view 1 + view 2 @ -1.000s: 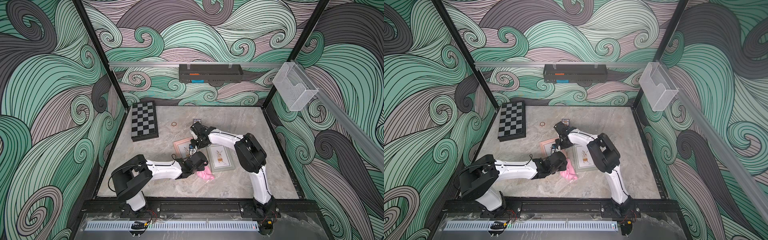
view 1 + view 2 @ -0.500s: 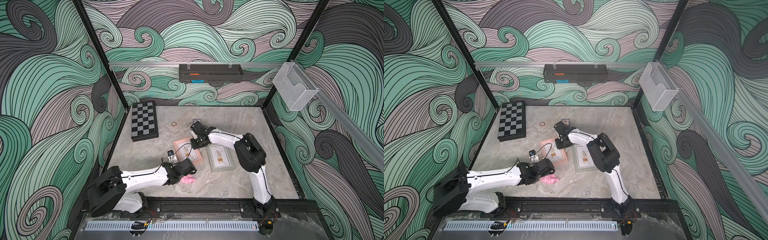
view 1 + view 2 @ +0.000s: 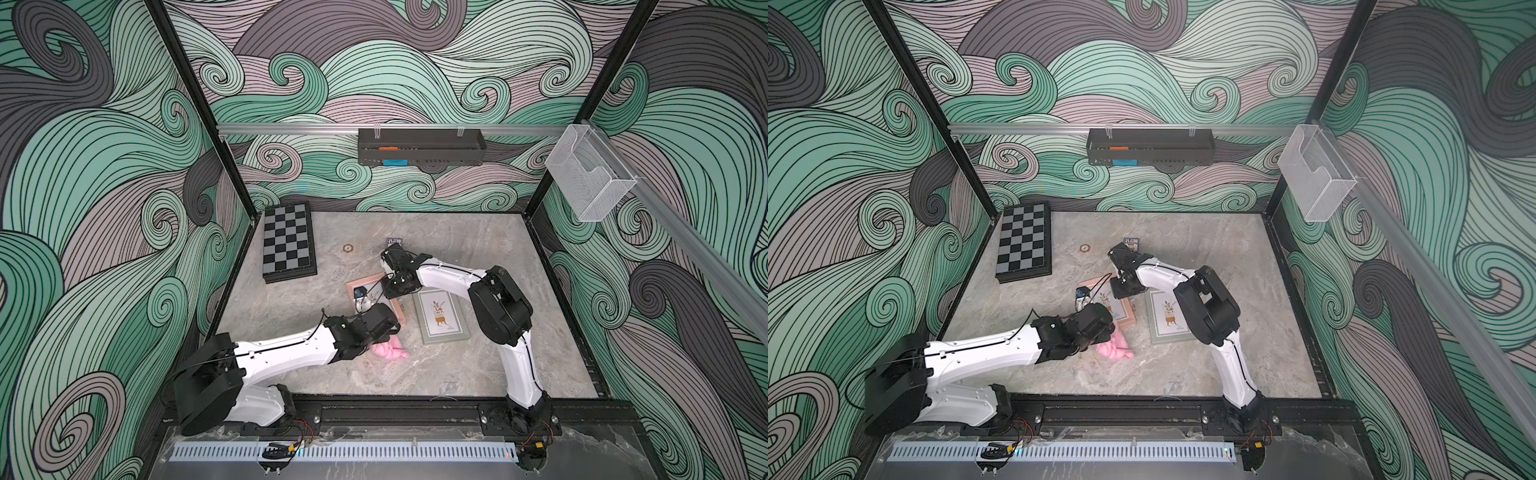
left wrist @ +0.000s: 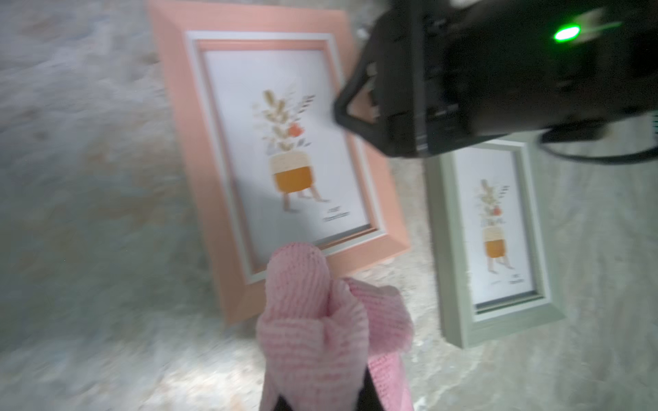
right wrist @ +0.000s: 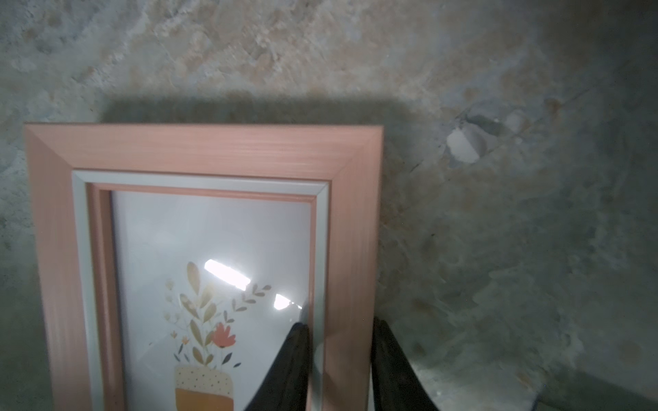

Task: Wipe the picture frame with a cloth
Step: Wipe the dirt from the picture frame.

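The pink picture frame (image 3: pixel 353 286) (image 3: pixel 1124 311) (image 4: pixel 199 149) (image 5: pixel 199 149) lies flat mid-table with a plant print under its glass. My right gripper (image 3: pixel 392 286) (image 5: pixel 341 352) is shut on its side rail, one finger on the glass side and one outside. The pink cloth (image 3: pixel 390 351) (image 3: pixel 1115 349) (image 4: pixel 313 320) is bunched in my left gripper (image 3: pixel 380 332) (image 4: pixel 327 398), which is shut on it. The bunch hangs at the frame's near corner. The left wrist view is blurred, and the cloth covers the left fingertips.
A grey-green picture frame (image 3: pixel 442 318) (image 4: pixel 498 242) lies just right of the pink one. A chessboard (image 3: pixel 289 243) sits back left, with a small ring (image 3: pixel 348 248) and a card box (image 3: pixel 394 242) behind the frames. A black shelf (image 3: pixel 419 151) and a clear holder (image 3: pixel 590 178) hang on the rails.
My left arm drew the cloth left and a little toward the table's front, then came back up to the pink frame's near corner. The right gripper has kept its hold.
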